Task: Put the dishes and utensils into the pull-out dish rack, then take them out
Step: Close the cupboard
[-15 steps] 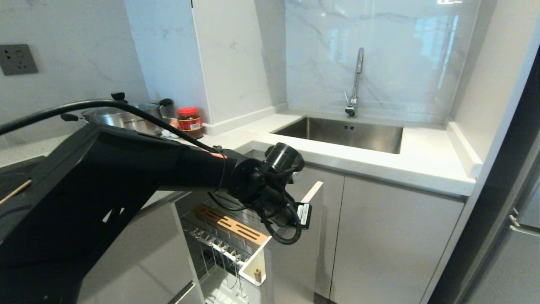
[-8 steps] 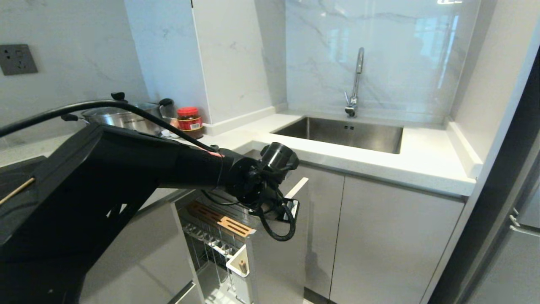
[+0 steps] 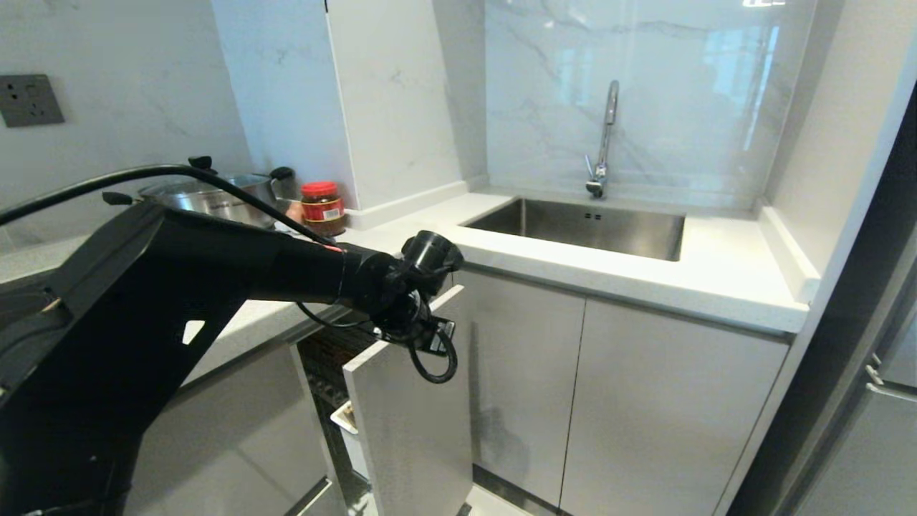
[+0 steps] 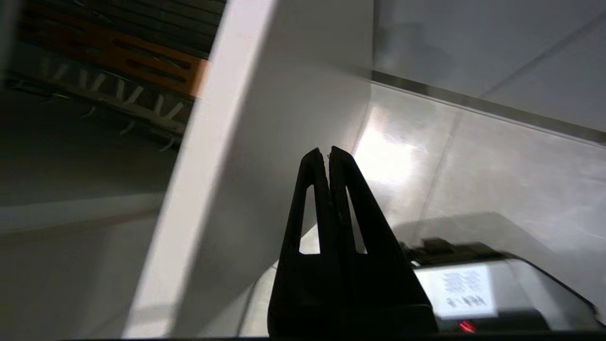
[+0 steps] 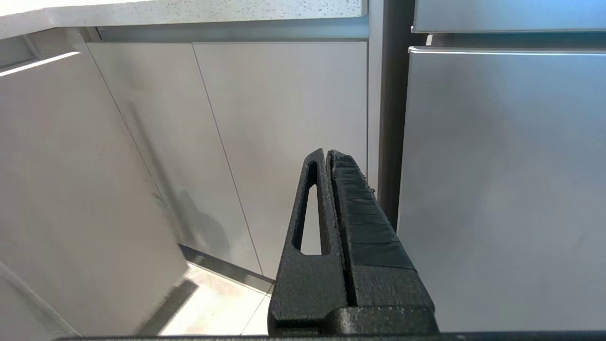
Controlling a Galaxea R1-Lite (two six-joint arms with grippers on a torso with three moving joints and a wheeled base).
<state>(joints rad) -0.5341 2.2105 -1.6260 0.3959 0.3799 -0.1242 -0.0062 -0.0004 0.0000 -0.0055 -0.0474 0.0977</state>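
The pull-out dish rack (image 3: 408, 408) stands partly drawn out of the cabinet below the counter, its narrow white front panel turned toward me. Behind the panel a white utensil cup (image 3: 344, 418) peeks out. The left wrist view shows the slotted wooden board (image 4: 132, 59) and the chrome wires (image 4: 118, 111) beyond the panel's top edge (image 4: 203, 180). My left gripper (image 4: 328, 150) is shut with nothing in it, its tips over the panel's outer face; whether they touch it I cannot tell. My right gripper (image 5: 327, 152) hangs shut and empty, low before the cabinet doors. The dishes and utensils are hidden.
On the counter at the back left stand a lidded steel pot (image 3: 208, 201) and a red-lidded jar (image 3: 322, 208). The steel sink (image 3: 580, 226) with its faucet (image 3: 603, 136) lies to the right. Closed cabinet doors (image 3: 659, 408) flank the rack; a steel appliance front (image 5: 502, 189) is at far right.
The rack has slid back toward the cabinet, so most of the board and wires are now covered. My left gripper has moved left and back along with the front panel.
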